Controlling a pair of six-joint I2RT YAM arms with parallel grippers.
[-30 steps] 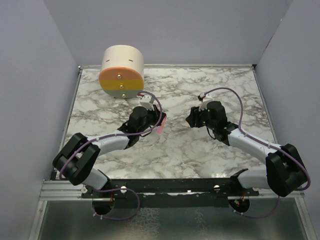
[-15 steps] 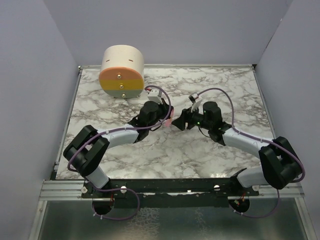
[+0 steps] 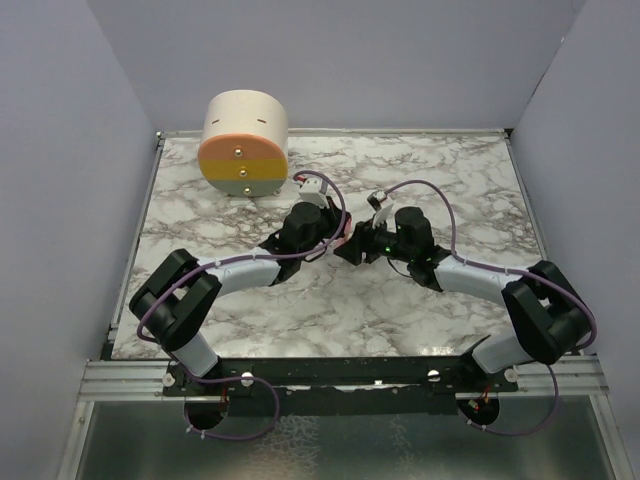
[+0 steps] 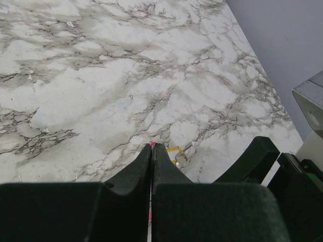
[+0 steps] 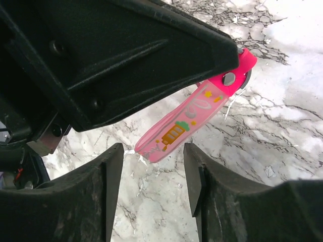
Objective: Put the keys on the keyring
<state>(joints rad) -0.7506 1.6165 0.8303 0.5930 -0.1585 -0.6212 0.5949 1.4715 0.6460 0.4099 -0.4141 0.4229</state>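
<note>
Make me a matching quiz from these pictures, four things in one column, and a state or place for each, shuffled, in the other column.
Things:
1 left gripper
2 right gripper
3 keyring
4 cream-and-orange cylinder

States or places:
A jaws open
B far left corner of the table
C shut on the keyring
D pink, held by one end

Pairs: 1-C, 2-A, 3-D, 4-B.
</note>
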